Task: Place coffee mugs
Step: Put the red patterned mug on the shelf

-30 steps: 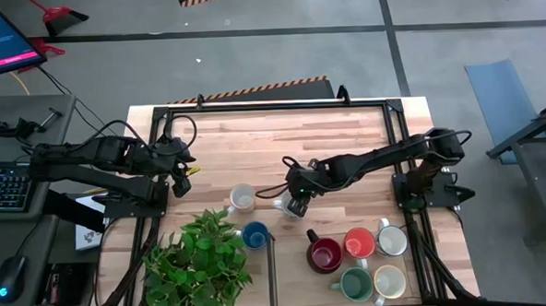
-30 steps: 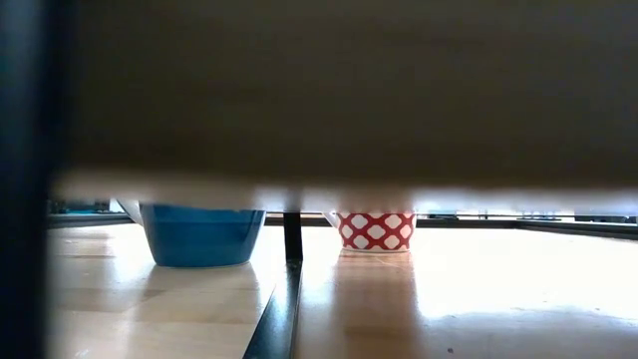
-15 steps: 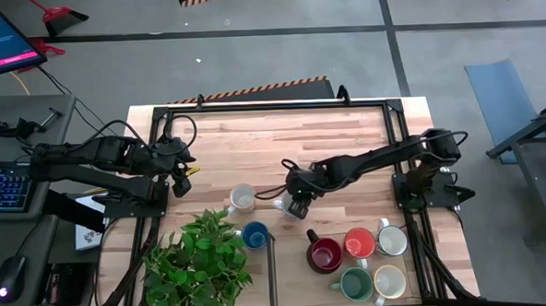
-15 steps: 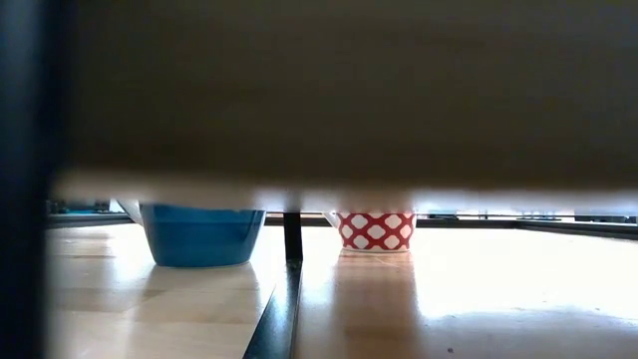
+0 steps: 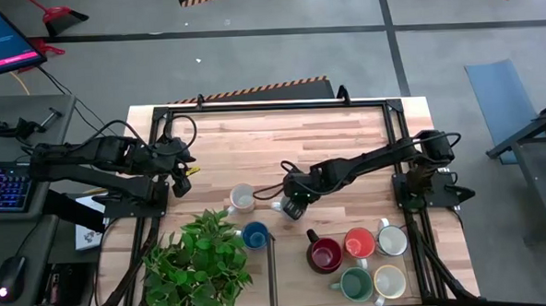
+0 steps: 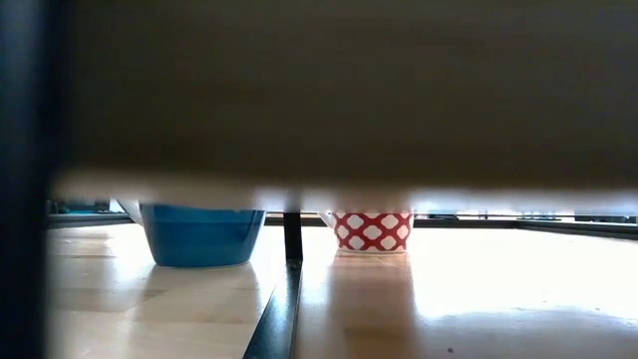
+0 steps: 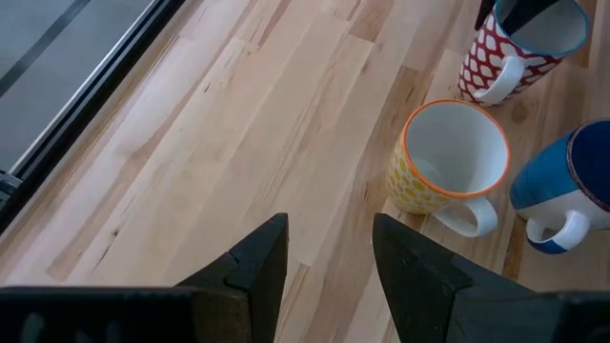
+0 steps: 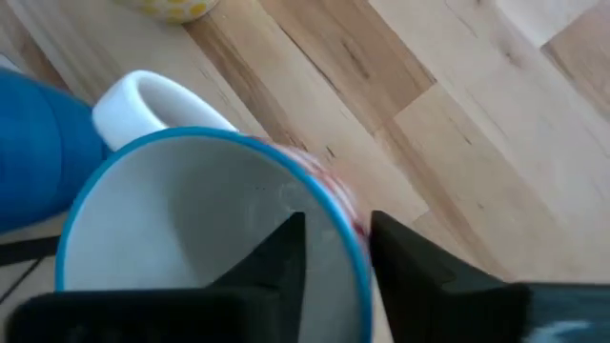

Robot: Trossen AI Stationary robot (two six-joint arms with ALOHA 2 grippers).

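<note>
A: Why is the right gripper [image 5: 292, 207] stretched out to mid-table?

B: It's at the red-patterned mug [image 7: 507, 50], the one with the blue rim. In the right wrist view one finger [image 8: 276, 262] sits inside the cup and the other outside, so the rim wall lies between them. That's a rim pinch, likely chosen because the mug is too wide to span.

A: Is it clamped?

B: The fingers straddle the wall closely, with only a narrow gap. I can't tell whether they press on it yet. The low view shows the mug's base on the wood, so it isn't lifted.

A: Where does it stand among the others?

B: Just right of the yellow mug [image 5: 242, 199], and far of the blue mug [image 5: 254, 235], which sits by the plant [image 5: 199, 262]. These three form a loose group at table centre.

A: And the rest?

B: Five are bunched near the table's right front: dark red [image 5: 325, 255], orange [image 5: 358, 242], white [image 5: 391, 241], green [image 5: 355, 284] and cream [image 5: 388, 282]. My guess is that one group is the supply and the other is where mugs get set, but I can't tell which.

A: The left arm?

B: It waits at the table's left edge, its gripper [image 7: 329, 252] spread apart with nothing between the fingers, only bare wood beyond them.
</note>
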